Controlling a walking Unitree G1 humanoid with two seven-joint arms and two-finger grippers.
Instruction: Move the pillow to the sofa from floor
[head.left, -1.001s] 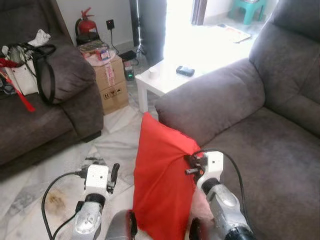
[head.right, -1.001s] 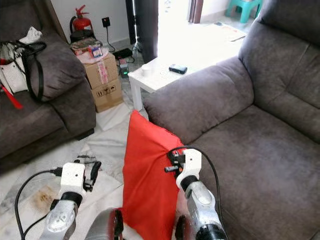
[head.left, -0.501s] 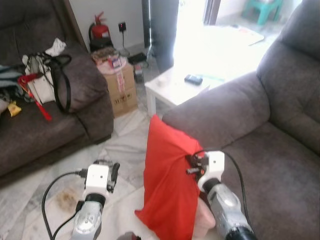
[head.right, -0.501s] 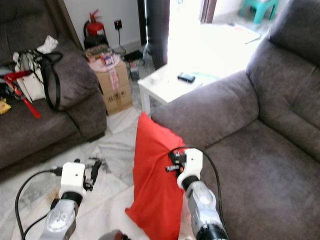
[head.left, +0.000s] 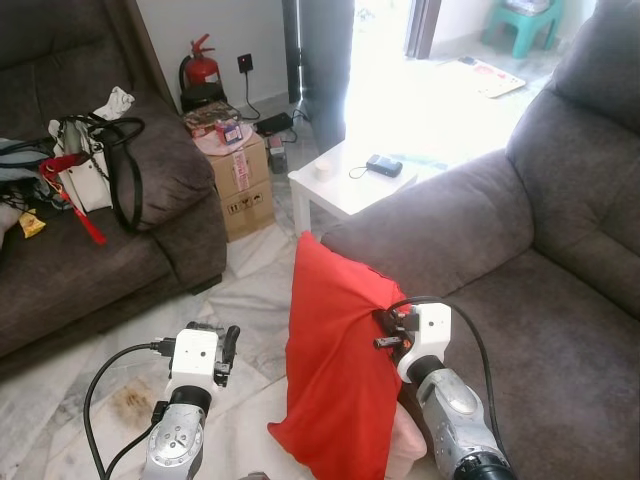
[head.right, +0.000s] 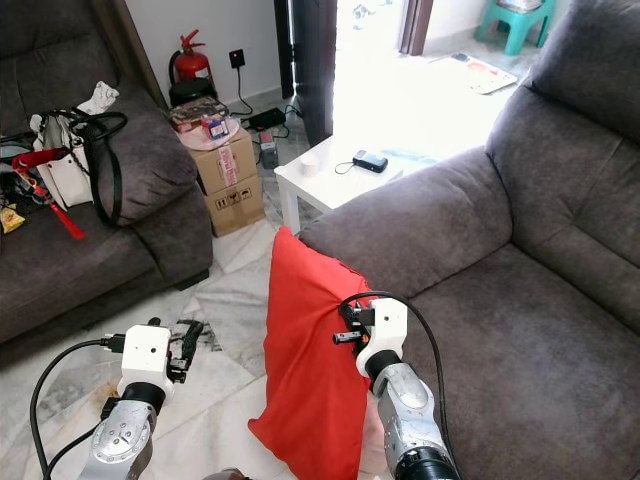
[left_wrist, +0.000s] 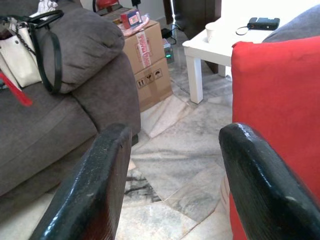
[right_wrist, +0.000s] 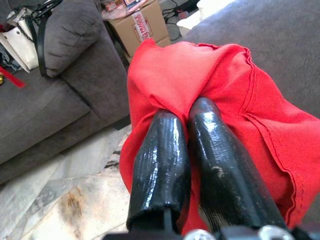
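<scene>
The right end effector (head.right: 345, 335) clenches the red pillow (head.right: 310, 370) at lower centre, beside the sofa (head.right: 500, 290). Lift it clear of the armrest before swinging right. The left end effector (left_wrist: 170, 190) hangs released.

Pillow (head.left: 335, 370) upright against sofa (head.left: 520, 290) armrest; side table (head.left: 345, 185) behind; boxes (head.left: 240, 175) left.
</scene>
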